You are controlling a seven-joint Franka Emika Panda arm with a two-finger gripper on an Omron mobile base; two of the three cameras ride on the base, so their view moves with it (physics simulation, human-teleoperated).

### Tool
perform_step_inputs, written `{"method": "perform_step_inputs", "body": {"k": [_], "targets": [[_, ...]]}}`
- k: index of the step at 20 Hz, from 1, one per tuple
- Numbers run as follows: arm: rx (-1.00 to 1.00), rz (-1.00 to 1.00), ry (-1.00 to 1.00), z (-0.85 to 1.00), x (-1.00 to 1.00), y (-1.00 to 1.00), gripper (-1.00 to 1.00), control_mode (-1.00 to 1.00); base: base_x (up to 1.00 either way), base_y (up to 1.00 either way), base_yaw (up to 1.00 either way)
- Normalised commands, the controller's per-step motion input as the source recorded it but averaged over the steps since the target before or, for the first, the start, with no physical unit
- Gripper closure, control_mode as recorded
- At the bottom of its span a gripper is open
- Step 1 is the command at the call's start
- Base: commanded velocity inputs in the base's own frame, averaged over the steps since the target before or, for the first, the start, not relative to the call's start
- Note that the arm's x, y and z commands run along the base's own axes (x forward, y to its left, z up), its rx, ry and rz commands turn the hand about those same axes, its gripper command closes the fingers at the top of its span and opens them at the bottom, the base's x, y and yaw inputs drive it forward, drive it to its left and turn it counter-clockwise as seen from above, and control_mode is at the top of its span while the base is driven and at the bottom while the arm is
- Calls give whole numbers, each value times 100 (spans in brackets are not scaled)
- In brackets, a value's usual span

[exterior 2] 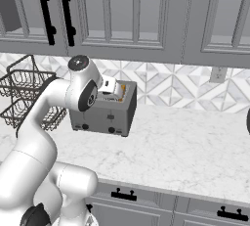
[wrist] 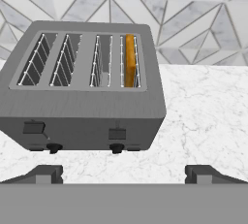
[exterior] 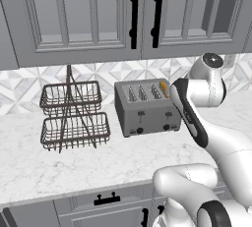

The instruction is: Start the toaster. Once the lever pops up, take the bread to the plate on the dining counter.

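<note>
**Open gripper faces the toaster, bread still in its slot**

The toaster (wrist: 82,87) sits on the marble worktop (exterior: 74,162) against the tiled wall, just right of a 2-tier wire rack (exterior: 74,115). The bread (wrist: 129,60) stands on edge in the rightmost of the 4 slots, its golden top edge showing just above the slot rim. The gripper (wrist: 123,173) hovers in front of the toaster and a little above it, fingers spread wide apart with nothing between them, touching nothing.

The lever (wrist: 116,134) is the right-hand tab on the front face, above a small black knob (wrist: 116,148); its twin (wrist: 34,128) sits to the left. The lever looks small and stiff, likely spring-loaded, so it probably wants a firm downward push from 1 fingertip, not a pinch. The toaster looks heavy enough to stay put, though an off-axis push might slide it on the smooth marble.

The bread looks light, rigid and crumbly, so a gentle pinch across its 2 flat faces at the exposed top edge seems best, then a straight lift clear of the slot wires.
</note>
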Motion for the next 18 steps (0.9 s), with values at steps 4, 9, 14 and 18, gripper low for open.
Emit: {"method": "perform_step_inputs", "body": {"k": [4,9,14,18], "targets": [[0,0,0,0,0,0,-100,-100,0,0,0],[0,0,0,0,0,0,-100,-100,0,0,0],[0,0,0,0,0,0,-100,-100,0,0,0],[0,0,0,0,0,0,-100,-100,0,0,0]]}}
